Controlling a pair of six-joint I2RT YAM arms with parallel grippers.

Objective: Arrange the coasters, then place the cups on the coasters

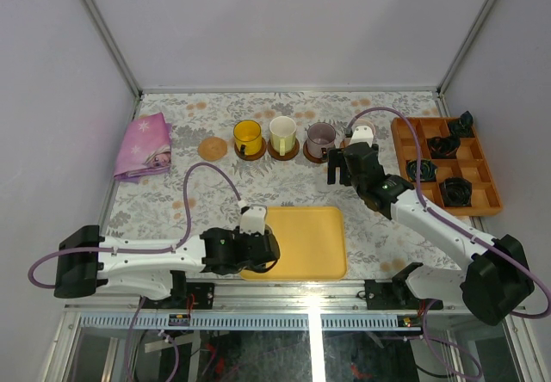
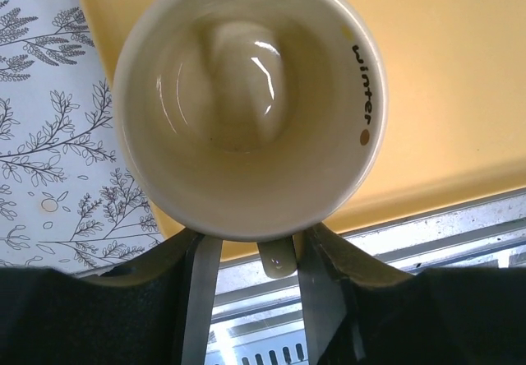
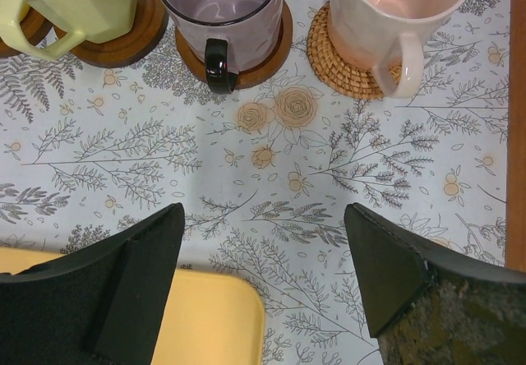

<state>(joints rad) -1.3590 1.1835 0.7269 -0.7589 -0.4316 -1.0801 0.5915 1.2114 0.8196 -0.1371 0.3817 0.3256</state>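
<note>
A cream cup marked "winter" stands on the yellow tray. Its handle lies between the fingers of my left gripper; the right finger touches the handle and a gap shows on the left side. At the back stand the yellow cup, a cream cup and the grey-purple cup, each on a dark coaster. The pink cup sits on a tan woven coaster. Another tan coaster lies bare. My right gripper hovers open, below the pink cup.
A pink cloth lies at the back left. An orange divided tray with black objects stands at the right. The yellow tray's corner shows under my right gripper's left finger.
</note>
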